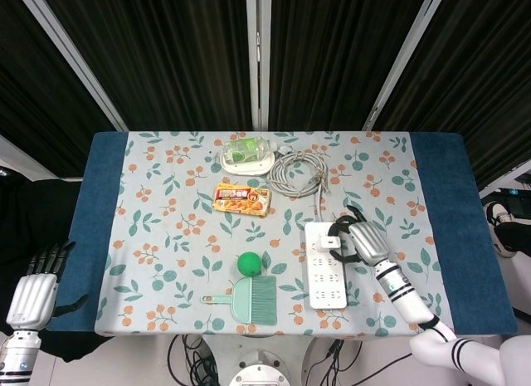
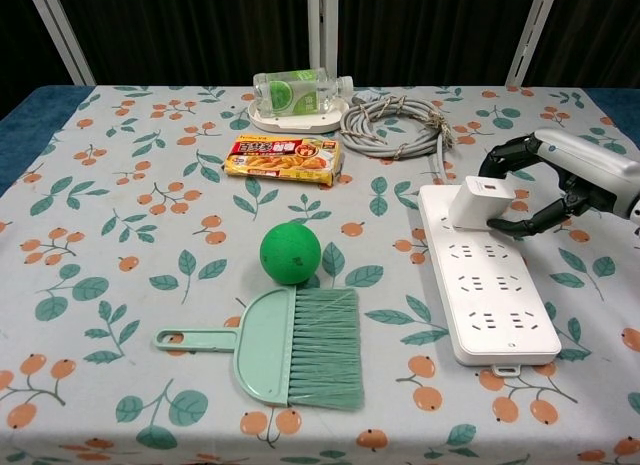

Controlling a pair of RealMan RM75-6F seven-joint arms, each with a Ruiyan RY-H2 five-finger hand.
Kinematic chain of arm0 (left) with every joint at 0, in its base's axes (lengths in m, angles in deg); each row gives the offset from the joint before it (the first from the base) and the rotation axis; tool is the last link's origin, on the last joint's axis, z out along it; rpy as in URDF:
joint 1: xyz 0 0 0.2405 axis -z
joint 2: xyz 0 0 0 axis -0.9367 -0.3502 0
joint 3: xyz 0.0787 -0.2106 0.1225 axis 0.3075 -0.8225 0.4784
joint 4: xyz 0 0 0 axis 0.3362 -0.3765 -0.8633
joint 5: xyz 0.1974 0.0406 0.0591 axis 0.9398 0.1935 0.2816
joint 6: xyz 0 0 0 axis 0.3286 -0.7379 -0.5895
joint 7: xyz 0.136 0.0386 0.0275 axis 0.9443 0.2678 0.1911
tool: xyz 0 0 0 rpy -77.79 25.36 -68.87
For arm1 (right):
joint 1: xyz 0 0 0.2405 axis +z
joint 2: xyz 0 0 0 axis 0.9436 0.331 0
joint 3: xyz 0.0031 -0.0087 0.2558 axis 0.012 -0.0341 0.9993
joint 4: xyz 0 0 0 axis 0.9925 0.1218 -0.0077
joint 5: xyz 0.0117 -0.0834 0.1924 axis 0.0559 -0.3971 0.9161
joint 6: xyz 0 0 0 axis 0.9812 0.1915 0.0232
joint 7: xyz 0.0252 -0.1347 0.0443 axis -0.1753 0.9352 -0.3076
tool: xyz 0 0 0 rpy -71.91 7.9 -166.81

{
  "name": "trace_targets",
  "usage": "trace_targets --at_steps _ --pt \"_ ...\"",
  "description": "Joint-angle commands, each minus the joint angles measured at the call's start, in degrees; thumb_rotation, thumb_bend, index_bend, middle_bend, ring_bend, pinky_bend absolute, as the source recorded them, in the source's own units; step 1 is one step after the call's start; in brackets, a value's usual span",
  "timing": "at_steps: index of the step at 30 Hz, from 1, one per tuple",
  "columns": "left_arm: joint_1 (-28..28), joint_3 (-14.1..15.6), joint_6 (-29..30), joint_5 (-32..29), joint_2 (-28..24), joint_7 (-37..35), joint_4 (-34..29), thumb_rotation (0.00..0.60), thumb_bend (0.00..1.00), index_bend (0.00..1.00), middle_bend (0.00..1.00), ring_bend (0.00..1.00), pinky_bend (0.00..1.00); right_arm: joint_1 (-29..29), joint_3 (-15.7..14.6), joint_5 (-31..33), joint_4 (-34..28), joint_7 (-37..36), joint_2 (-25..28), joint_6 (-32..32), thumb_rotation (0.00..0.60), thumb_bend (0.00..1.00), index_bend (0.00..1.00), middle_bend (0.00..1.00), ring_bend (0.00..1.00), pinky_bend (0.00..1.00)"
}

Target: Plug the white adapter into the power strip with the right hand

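Observation:
The white power strip [image 1: 325, 274] [image 2: 487, 285] lies on the right of the floral table, its cord end at the far side. The white adapter [image 1: 330, 241] [image 2: 480, 202] sits on the strip's far sockets, tilted to the right. My right hand [image 1: 365, 241] [image 2: 555, 180] reaches in from the right and grips the adapter, with fingers behind it and the thumb at its near side. How deep the prongs sit is hidden. My left hand [image 1: 33, 290] hangs off the table's left front corner, fingers apart, holding nothing.
A green ball [image 2: 290, 252] and a mint dustpan with brush [image 2: 300, 347] lie left of the strip. Farther back are a curry box [image 2: 283, 157], a bottle on a white dish [image 2: 300, 88] and the coiled grey cable [image 2: 395, 125].

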Motion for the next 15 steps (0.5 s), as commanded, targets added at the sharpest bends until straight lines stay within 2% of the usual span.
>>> trace_targets --at_steps 1,7,11,15 --pt "0.01 -0.04 0.02 -0.04 -0.10 0.16 -0.17 0.600 0.13 0.00 0.00 0.00 0.00 -0.15 -0.06 0.03 -0.52 0.18 0.37 0.04 0.600 0.42 0.33 0.41 0.18 0.00" --pt "-0.01 -0.05 0.14 -0.02 -0.39 0.46 -0.62 0.600 0.13 0.00 0.00 0.00 0.00 -0.72 -0.39 -0.67 -2.67 1.28 2.20 1.31 0.600 0.39 0.29 0.37 0.15 0.00" --pt "-0.07 -0.11 0.27 -0.10 -0.62 0.61 -0.90 0.600 0.13 0.00 0.00 0.00 0.00 -1.48 -0.46 -1.51 -6.83 3.49 5.65 3.39 0.600 0.39 0.28 0.37 0.15 0.00" --pt "0.12 -0.17 0.16 0.02 -0.66 0.83 -1.18 0.600 0.13 0.00 0.00 0.00 0.00 -2.16 -0.06 -2.36 -13.60 4.08 9.71 5.72 0.600 0.39 0.29 0.40 0.15 0.00"
